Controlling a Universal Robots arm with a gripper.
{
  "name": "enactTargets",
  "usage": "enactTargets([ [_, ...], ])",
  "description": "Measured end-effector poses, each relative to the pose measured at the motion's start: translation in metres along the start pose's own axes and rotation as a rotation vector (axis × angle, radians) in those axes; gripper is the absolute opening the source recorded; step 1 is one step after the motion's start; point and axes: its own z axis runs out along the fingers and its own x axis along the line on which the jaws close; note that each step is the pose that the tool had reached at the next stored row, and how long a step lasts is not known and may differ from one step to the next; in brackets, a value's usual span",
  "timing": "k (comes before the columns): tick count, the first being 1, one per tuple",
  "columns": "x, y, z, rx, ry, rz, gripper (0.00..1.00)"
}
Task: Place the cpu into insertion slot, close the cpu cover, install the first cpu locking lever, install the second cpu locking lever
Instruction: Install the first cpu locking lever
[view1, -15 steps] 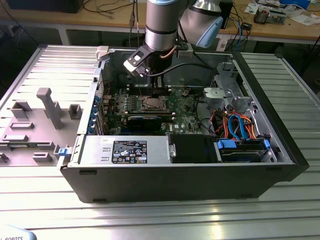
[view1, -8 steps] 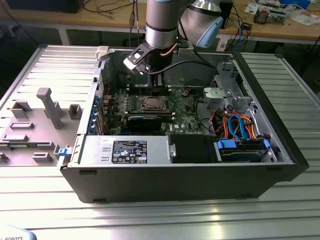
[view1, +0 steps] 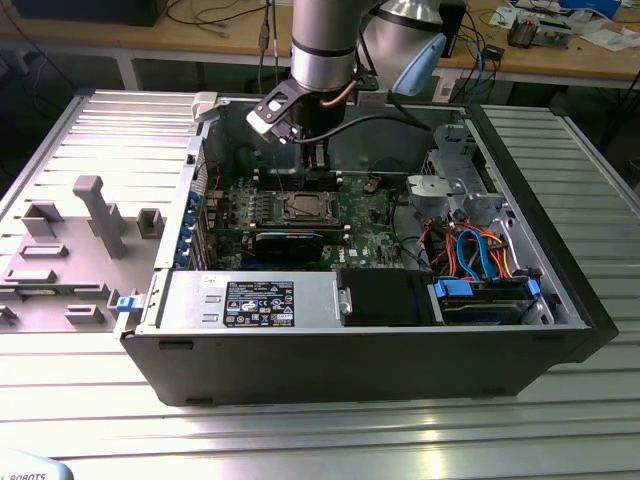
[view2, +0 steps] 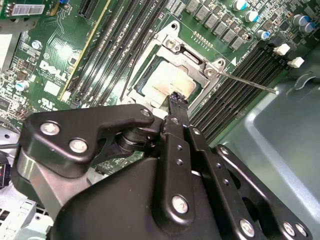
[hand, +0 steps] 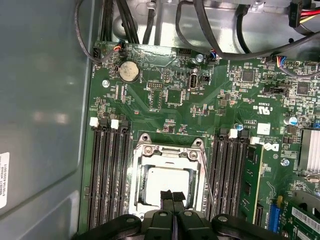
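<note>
Black linkage arms of the gripper (view2: 177, 98) loom closest in the second wrist view, and its two fingers are pressed together into one narrow tip with nothing between them. That tip hangs just over one edge of the insertion slot (hand: 134, 192), which sits mid-board on the green motherboard (view1: 372, 215) inside the open computer case (view1: 350, 365); whether it touches metal I cannot tell. The cpu (hand: 165, 181) is already seated in the slot, its pale grey top showing through the window of the cpu cover (hand: 170, 148), and the cover looks to be lying down flat around it. One thin locking lever (view2: 245, 83) stands out from the corner of the socket, slanting over the memory slots (hand: 107, 175) beside it and looking unlatched; how the other lever lies I cannot make out. To my eye the placing and the covering are done and the lever work is the step in hand. That work, I judge, calls for the closed tip to bear squarely on a slim, springy rod that could slip sideways off it, with the neighbouring memory slots near enough to be knocked
</note>
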Motion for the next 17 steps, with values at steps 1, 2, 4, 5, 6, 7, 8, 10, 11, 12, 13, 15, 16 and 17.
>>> enactTargets([
  [1, 0.0, 0.0, -0.0006, 0.0, 0.0, 0.0, 0.11],
  [2, 0.0, 0.0, -0.0016, -0.0001, 0.0001, 0.0, 0.11],
  [4, 0.0, -0.0001, -0.0036, 0.0, 0.0, 0.0, 0.11],
  [5, 0.0, -0.0001, -0.0046, 0.0, 0.0001, 0.0, 0.11],
  [6, 0.0, -0.0001, -0.0059, 0.0, 0.0, 0.001, 0.11],
  [7, 0.0, -0.0001, -0.0069, 0.0, 0.0001, 0.001, 0.11],
  [8, 0.0, -0.0002, -0.0077, 0.0, 0.0, 0.001, 0.11],
  [10, 0.0, -0.0002, -0.01, 0.0, 0.0, 0.001, 0.11],
  [11, 0.0, -0.0002, -0.0114, 0.0, 0.0001, 0.002, 0.11],
  [12, 0.0, -0.0003, -0.014, -0.0001, 0.0001, 0.002, 0.11],
  [13, 0.0, -0.0003, -0.0155, 0.0, 0.0001, 0.003, 0.11],
  [15, 0.0, -0.0004, -0.0181, -0.0001, 0.0001, 0.003, 0.11],
  [16, 0.0, -0.0004, -0.0196, 0.0, 0.0, 0.003, 0.11],
  [17, 0.0, -0.0004, -0.0207, 0.0, 0.0, 0.004, 0.11],
])
